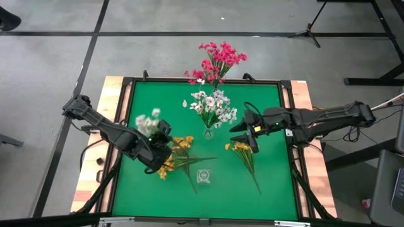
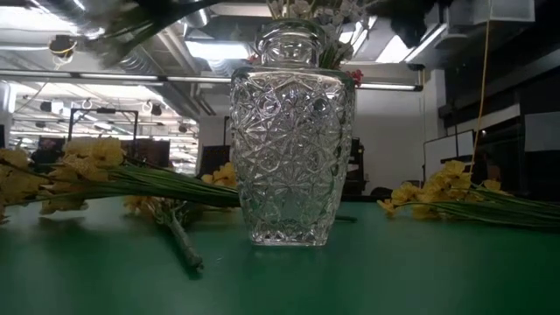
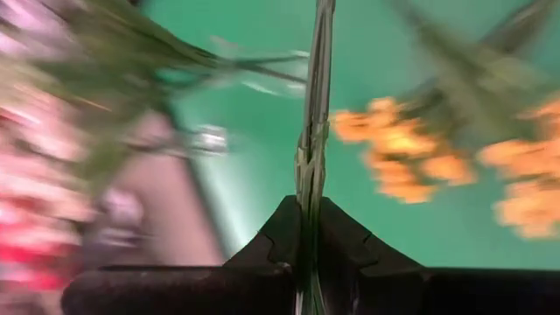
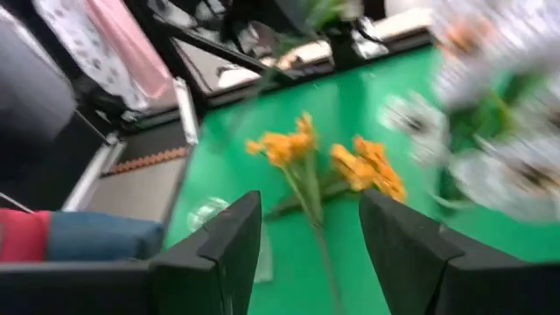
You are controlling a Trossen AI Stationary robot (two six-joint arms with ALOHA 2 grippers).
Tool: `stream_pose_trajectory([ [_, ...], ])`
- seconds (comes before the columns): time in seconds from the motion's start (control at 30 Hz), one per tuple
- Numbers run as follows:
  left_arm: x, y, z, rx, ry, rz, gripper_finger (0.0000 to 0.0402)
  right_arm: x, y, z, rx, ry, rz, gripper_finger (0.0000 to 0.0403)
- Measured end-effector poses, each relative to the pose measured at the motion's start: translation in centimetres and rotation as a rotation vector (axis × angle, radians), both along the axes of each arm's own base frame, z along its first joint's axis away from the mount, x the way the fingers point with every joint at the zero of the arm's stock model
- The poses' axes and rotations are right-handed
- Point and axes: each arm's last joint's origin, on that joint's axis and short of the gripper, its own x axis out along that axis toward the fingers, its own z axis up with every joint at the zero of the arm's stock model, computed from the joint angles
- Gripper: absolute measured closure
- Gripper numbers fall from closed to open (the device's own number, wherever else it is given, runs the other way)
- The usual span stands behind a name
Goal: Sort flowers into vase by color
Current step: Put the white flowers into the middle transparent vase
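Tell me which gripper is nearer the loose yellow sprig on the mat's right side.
Right. The right gripper hovers open well above the yellow sprig. The left gripper is across the mat, shut on a white sprig.

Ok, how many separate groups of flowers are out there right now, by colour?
Magenta-pink: 1, a magenta bunch at the table's far edge
White: 2, a white bunch in the middle vase, a white sprig in the left gripper
Yellow-orange: 2, left pile and right pile, lying on the green mat
Total: 5
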Motion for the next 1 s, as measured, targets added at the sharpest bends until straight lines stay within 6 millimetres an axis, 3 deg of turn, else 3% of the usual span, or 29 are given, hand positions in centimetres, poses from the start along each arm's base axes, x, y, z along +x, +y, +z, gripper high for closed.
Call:
stream_pose_trajectory([
  [0.2,1.0,-0.4,0.9,0.331,-0.025,-0.177,0.0385,0.1,1.8,2.2,0.078,-0.064,-0.024,0.0208],
  [0.5,3.2,-1.6,3.1,0.533,-0.131,-0.323,0.0385,2.5,3.4,2.0,0.191,-0.163,-0.080,0.0208],
  [0.67,4.0,-2.0,4.0,0.582,-0.163,-0.435,0.0385,3.8,3.4,1.4,0.230,-0.175,-0.117,0.0208],
  [1.0,4.8,-1.7,4.0,0.552,-0.135,-0.719,0.0385,4.6,3.4,1.7,0.297,-0.244,-0.099,0.0208],
])
